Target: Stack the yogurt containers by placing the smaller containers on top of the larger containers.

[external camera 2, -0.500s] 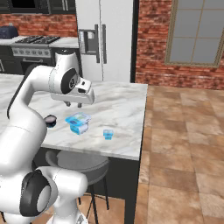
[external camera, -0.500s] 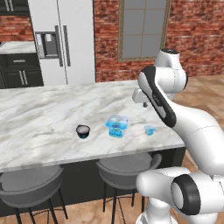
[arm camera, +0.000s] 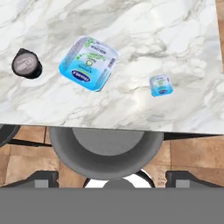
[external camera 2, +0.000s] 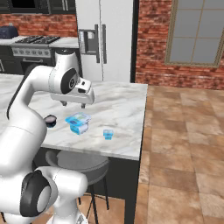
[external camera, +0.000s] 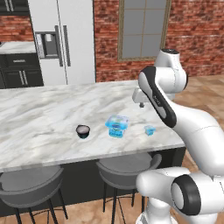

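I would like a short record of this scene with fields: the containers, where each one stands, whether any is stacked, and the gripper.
surface: marble counter
larger container: light-blue squarish tub, upright, in the middle of the three
smaller containers: dark round cup on one side of the tub, tiny light-blue tub on the other
contact: all three stand apart
stacked: none yet
gripper: above the counter, holding nothing; open
below counter edge: grey stool

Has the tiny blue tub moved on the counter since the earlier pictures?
No. The tiny blue tub sits at the same spot right of the large blue tub, near the counter edge.
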Motion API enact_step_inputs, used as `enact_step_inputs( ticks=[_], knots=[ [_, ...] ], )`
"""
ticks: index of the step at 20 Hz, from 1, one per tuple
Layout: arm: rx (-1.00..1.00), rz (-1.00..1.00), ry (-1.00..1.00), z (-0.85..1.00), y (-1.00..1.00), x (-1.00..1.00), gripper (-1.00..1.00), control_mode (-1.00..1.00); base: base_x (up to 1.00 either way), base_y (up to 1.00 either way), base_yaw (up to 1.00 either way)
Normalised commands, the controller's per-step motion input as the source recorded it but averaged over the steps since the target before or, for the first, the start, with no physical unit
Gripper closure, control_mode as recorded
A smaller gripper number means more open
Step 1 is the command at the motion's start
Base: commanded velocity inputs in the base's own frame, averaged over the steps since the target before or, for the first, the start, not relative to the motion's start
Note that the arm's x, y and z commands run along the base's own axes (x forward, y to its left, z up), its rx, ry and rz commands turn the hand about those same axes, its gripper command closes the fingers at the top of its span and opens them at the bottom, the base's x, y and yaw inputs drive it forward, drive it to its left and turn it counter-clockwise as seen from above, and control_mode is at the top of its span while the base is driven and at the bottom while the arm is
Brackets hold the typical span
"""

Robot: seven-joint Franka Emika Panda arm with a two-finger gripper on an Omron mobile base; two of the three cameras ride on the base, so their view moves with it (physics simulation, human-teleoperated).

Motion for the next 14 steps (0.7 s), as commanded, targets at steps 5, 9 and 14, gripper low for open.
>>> enact_step_inputs(
  ticks=[5, 9, 14],
  knots=[
    [0.00, -0.04, -0.05, 0.00, 0.14, -0.17, -1.00, -1.00, 0.00, 0.00, 0.00],
    [-0.01, -0.15, -0.08, 0.00, 0.36, -0.14, -1.00, -1.00, 0.00, 0.00, 0.00],
    [-0.01, -0.21, -0.06, 0.00, 0.41, -0.14, -1.00, -1.00, 0.00, 0.00, 0.00]
  ],
)
